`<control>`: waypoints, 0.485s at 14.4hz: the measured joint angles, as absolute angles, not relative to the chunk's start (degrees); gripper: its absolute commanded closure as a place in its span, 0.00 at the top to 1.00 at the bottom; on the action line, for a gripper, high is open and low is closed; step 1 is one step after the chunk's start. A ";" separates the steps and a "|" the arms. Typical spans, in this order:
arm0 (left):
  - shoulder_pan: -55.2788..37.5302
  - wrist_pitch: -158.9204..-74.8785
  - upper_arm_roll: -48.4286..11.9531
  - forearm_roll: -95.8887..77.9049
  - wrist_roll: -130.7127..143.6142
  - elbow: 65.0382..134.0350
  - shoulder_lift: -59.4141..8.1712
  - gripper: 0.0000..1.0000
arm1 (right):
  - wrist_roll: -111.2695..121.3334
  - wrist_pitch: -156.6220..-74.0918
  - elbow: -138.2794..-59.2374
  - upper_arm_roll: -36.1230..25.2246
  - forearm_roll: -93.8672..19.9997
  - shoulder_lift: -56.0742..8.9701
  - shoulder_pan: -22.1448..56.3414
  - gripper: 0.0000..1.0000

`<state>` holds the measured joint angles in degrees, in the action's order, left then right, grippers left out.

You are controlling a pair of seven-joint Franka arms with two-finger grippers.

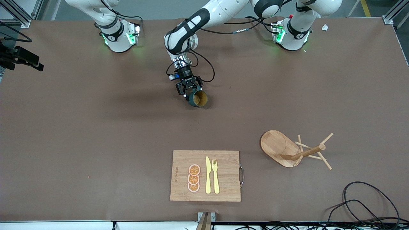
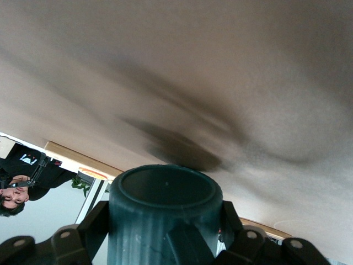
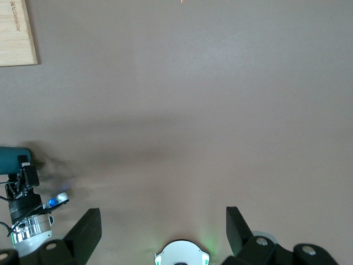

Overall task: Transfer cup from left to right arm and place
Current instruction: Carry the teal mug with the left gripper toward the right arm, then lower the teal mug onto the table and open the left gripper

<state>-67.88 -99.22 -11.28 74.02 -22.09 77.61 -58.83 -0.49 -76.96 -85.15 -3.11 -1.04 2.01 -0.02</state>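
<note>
From the front view, the left arm reaches out from its base across the middle of the brown table (image 1: 96, 143), and the left gripper (image 1: 189, 91) is clamped on the dark teal cup (image 1: 198, 99). The cup is held up off the surface, tipped on its side so its tan inside faces the front camera. Nearer the front camera lies a wooden cutting board (image 1: 223, 159) with three orange slices (image 1: 194, 178), a yellow knife (image 1: 208, 175) and a yellow fork (image 1: 215, 175) on it. Toward the left arm's end of the table, a wooden peg stand (image 1: 287, 150) stands upright. The right arm waits by its base, its gripper raised at the left edge of this view.

In the left wrist view, the cup (image 2: 162, 212) fills the space between the dark fingers (image 2: 94, 226), which press against its ribbed sides, its flat base turned toward the wrist camera.

In the right wrist view, the right gripper (image 3: 164, 226) hangs over bare table (image 3: 193, 110) with its fingers (image 3: 85, 229) spread wide and nothing between them. The left gripper (image 3: 22, 176) shows farther off with the teal cup (image 3: 14, 157) in its grip, and a corner of the cutting board (image 3: 16, 33) shows at the edge.
</note>
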 measured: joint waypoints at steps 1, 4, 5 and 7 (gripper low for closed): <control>-68.06 -99.32 -11.31 74.02 -22.08 77.39 -58.92 0.39 | -0.49 -76.96 -85.15 -3.12 -1.04 2.01 -0.02 1.00; -68.57 -99.54 -11.37 74.02 -22.00 76.96 -59.09 0.40 | -0.50 -76.96 -85.15 -3.12 -1.04 2.01 -0.03 1.00; -68.67 -99.54 -11.37 74.02 -21.74 76.89 -59.14 0.41 | -0.50 -76.96 -85.15 -3.12 -1.04 2.01 -0.03 1.00; -68.78 -99.53 -11.36 74.03 -21.28 76.85 -59.19 0.44 | -0.49 -76.96 -85.15 -3.13 -1.04 2.01 -0.03 1.00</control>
<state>-68.78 -99.53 -11.36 74.03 -21.28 76.85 -59.19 -0.49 -76.96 -85.15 -3.13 -1.04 2.01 -0.03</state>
